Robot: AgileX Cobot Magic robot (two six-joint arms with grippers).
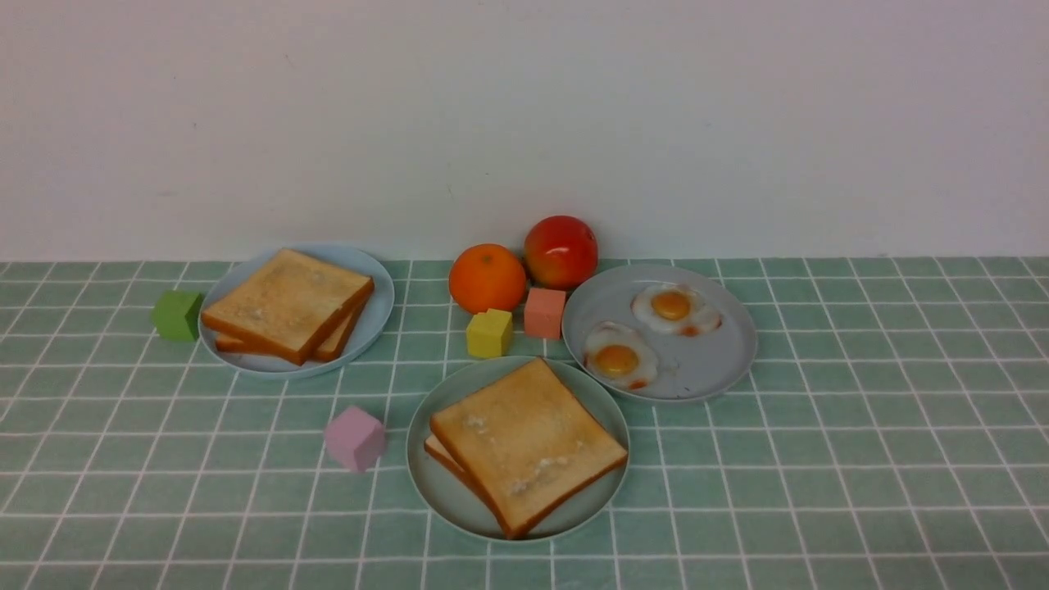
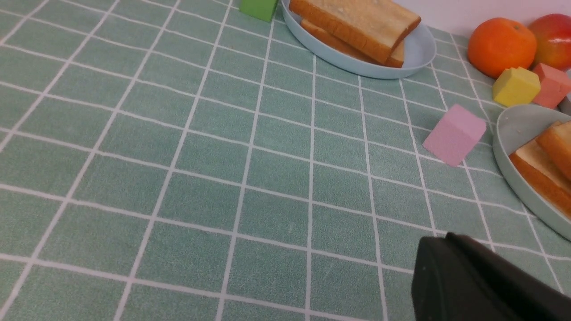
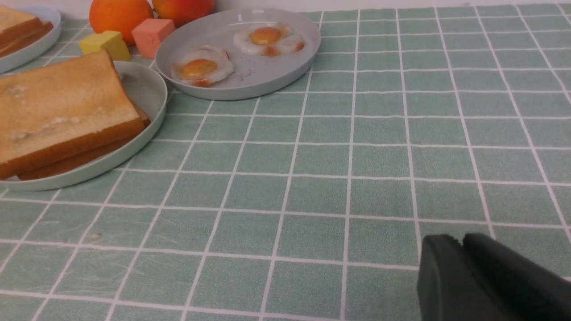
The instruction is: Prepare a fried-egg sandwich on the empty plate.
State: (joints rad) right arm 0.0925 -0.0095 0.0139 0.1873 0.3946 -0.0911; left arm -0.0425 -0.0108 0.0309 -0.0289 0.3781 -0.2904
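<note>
The pale mint-green plate (image 1: 447, 492) lies at the front centre and carries two stacked toast slices (image 1: 524, 442), the lower one peeking out at the left. No egg shows between them. Two fried eggs (image 1: 616, 359) (image 1: 672, 306) lie on the grey-blue plate (image 1: 713, 360) behind and to the right. Neither gripper shows in the front view. My left gripper (image 2: 439, 238) hangs shut and empty over the cloth, short of the pink block (image 2: 454, 133). My right gripper (image 3: 461, 238) hovers over bare cloth to the right of the plates, its tips slightly apart and holding nothing.
A light-blue plate (image 1: 377, 303) with two more toast slices (image 1: 287, 303) sits at the back left, a green block (image 1: 177, 315) beside it. An orange (image 1: 487, 279), a red fruit (image 1: 560, 251), a yellow block (image 1: 489, 333) and a salmon block (image 1: 544, 312) crowd between the plates.
</note>
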